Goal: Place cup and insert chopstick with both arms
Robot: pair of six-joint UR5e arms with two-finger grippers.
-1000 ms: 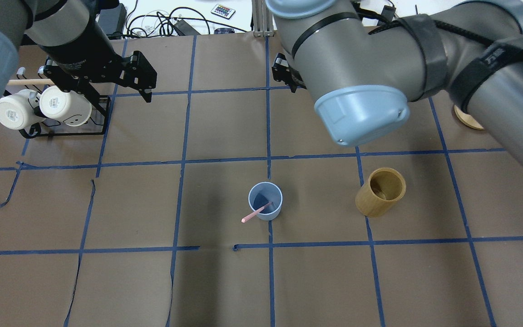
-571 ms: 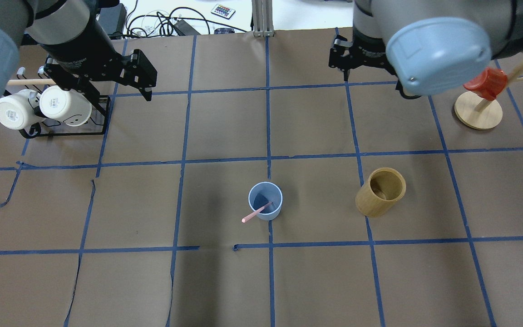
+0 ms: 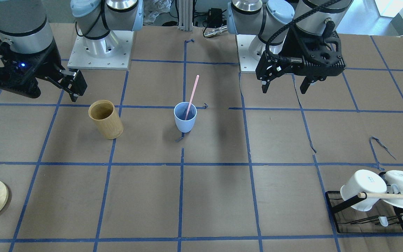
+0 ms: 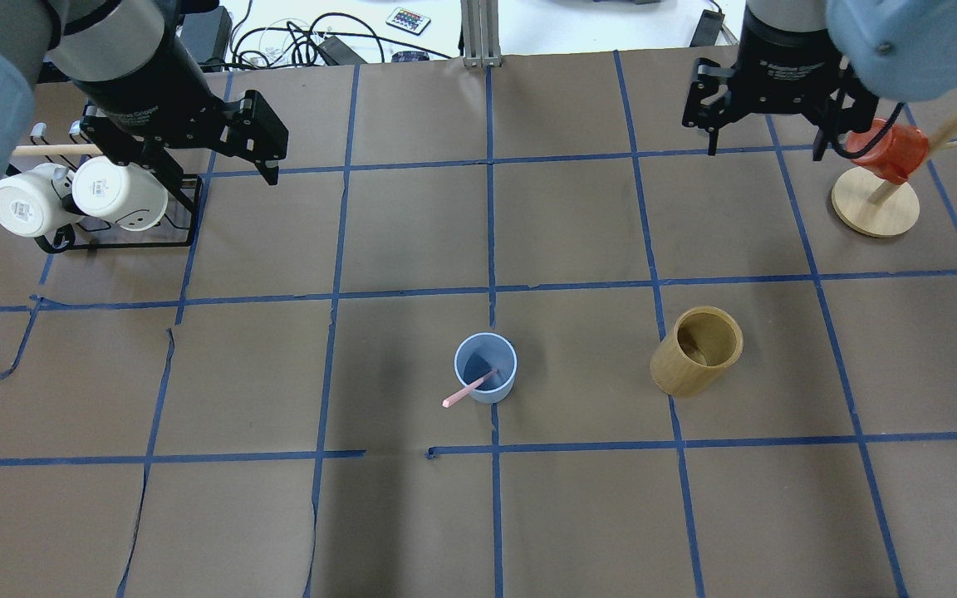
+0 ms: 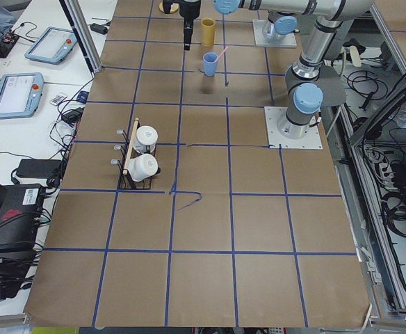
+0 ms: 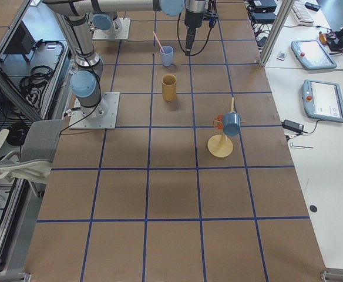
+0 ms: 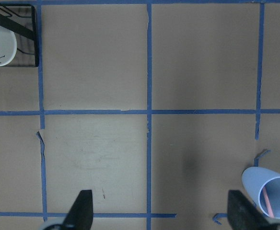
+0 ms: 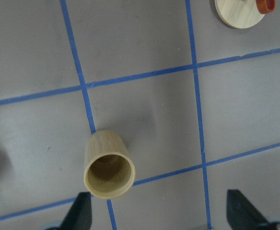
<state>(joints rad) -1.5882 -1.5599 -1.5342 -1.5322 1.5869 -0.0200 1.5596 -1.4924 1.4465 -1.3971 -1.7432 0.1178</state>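
Note:
The light blue cup [image 4: 485, 371] stands upright near the table's middle, also in the front view [image 3: 185, 119] and at the left wrist view's lower right [image 7: 269, 191]. The pale pink chopstick [image 4: 467, 390] leans inside it, its top sticking out over the rim [image 3: 192, 91]. My left gripper [image 3: 284, 89] is open and empty, high above the table, well to the cup's far left next to the mug rack. My right gripper [image 4: 765, 148] is open and empty, at the far right, well away from the cup.
A tan bamboo cup [image 4: 697, 350] stands to the right of the blue cup, below the right wrist [image 8: 109, 165]. A black rack with two white mugs [image 4: 80, 199] is at the far left. A wooden stand [image 4: 875, 203] holding a red cup [image 4: 890, 149] is at the far right.
My right arm has swung from over the table's middle out to the far right. The left arm, the cup and the chopstick have not moved.

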